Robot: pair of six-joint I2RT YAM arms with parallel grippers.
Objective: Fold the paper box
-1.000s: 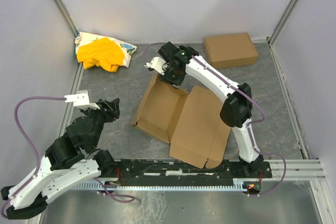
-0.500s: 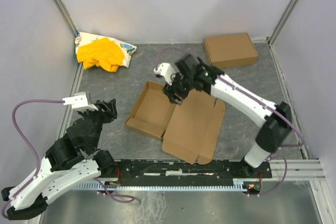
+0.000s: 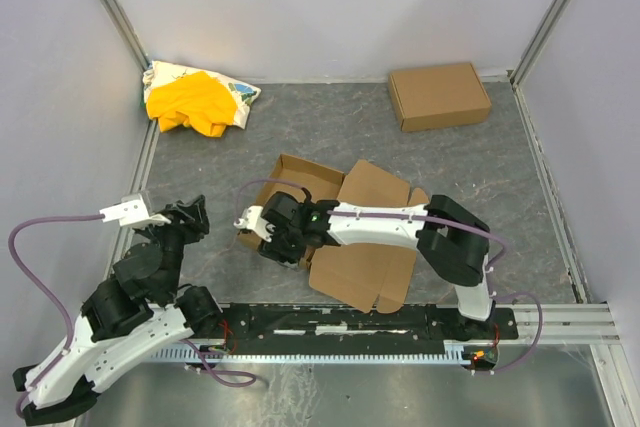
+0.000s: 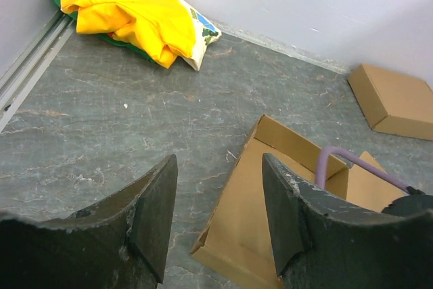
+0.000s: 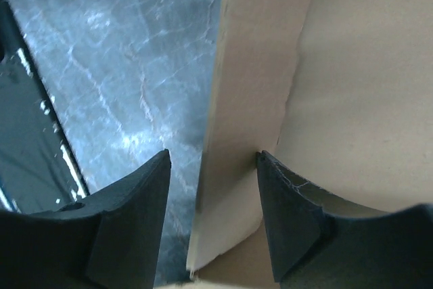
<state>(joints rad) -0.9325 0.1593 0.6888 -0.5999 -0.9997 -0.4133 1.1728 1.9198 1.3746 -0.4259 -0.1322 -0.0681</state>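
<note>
While the crumpled yellow-and-white cloth heap (image 3: 197, 97) sits in the far left corner of the grey stone-patterned table (image 3: 200, 162), the left hand (image 4: 218, 181) hovers at the near left. Its fingers are apart with nothing between them, and it points toward the work but is well apart from it.

In the middle lies the paper box (image 3: 362, 272), a plain brown die-cut cardboard sheet. Its tray half is on the left, and the wide lid panel is spread flat toward the near right. The right arm reaches leftward across it, and the right hand (image 5: 213, 167) is at the tray's near left wall. Its fingers are apart and straddle the wall's top edge. One finger is against the inner face, and bare table shows between the other finger and the outer face, so nothing is pinched.

I judge the fold to be at an early to middle stage. The far and left walls stand, but the near wall looks unsecured, the lid is open and its flaps are untucked.

The compact ready-made brown cardboard box (image 3: 440, 95) rests in the far right corner.
</note>
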